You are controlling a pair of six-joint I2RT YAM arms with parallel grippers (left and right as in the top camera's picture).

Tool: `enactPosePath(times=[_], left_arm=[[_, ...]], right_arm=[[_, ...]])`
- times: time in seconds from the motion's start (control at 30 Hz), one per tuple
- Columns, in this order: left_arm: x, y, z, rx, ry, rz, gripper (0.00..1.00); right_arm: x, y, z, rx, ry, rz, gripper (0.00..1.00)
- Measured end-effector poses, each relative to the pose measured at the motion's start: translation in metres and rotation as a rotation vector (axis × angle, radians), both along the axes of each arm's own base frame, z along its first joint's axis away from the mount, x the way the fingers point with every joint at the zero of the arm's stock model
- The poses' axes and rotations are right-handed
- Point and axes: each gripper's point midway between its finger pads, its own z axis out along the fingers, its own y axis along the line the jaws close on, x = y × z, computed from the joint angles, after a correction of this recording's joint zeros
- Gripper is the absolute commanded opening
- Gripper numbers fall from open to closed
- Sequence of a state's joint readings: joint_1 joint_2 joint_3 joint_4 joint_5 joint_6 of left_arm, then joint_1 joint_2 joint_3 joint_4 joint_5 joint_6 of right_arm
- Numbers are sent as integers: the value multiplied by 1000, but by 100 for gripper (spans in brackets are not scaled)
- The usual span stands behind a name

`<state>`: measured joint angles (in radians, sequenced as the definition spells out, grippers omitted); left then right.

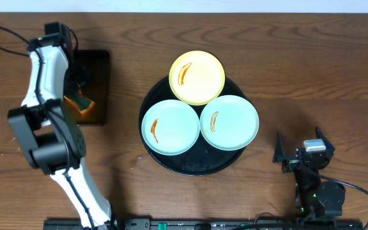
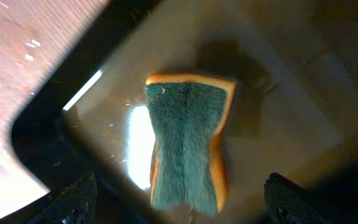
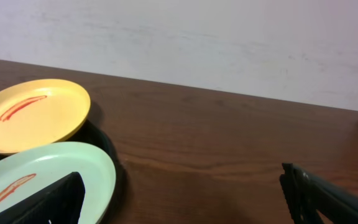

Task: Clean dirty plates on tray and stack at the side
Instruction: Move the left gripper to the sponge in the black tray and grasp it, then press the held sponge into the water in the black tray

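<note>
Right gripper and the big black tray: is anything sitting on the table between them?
Nothing. Overhead shows just bare wooden table between the right gripper and the tray.

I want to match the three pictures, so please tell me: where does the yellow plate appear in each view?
Overhead: the yellow plate is top centre, on the far rim of the black tray.
Left wrist: not in it.
Right wrist: far left, at mid height.
Shared landmark: the smeared pale blue plate next to it, in overhead and right wrist.
</note>
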<state>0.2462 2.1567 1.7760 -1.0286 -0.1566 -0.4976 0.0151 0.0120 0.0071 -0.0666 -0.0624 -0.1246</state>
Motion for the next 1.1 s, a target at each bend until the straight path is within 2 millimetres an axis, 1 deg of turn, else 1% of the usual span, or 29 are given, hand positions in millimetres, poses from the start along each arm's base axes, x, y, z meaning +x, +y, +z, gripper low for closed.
enactPosePath(times=[0.07,0.13,0.23,0.33,0.4,0.5,0.63,0.8,0.83,0.87,0.9,0.97,1.1], left_arm=[[-2,-1,-14,-8,32,-1,86],[-3,-1,-21,-13,48,-1,86],[-2,-4,-26,-35,46,-2,86],[1,-13,-28,-87,31,-5,85],[3,-19,-29,-121,23,-4,77],[0,-25,-30,-154,31,-8,73],[-3,-28,-30,-169,44,-6,73],[-2,-27,-31,-165,39,-6,73],[-3,-27,-33,-165,39,-6,75],[-4,-27,-36,-166,42,-6,80],[-6,-27,-39,-167,47,-7,81],[-12,-25,-46,-171,58,4,81],[-17,-18,-54,-176,60,27,80]], right_arm=[[0,0,0,0,0,0,99],[0,0,0,0,0,0,99],[0,0,0,0,0,0,99],[0,0,0,0,0,0,99],[0,0,0,0,0,0,99],[0,0,0,0,0,0,99],[0,0,0,0,0,0,99],[0,0,0,0,0,0,99],[0,0,0,0,0,0,99],[0,0,0,0,0,0,99],[0,0,0,0,0,0,99],[0,0,0,0,0,0,99],[0,0,0,0,0,0,99]])
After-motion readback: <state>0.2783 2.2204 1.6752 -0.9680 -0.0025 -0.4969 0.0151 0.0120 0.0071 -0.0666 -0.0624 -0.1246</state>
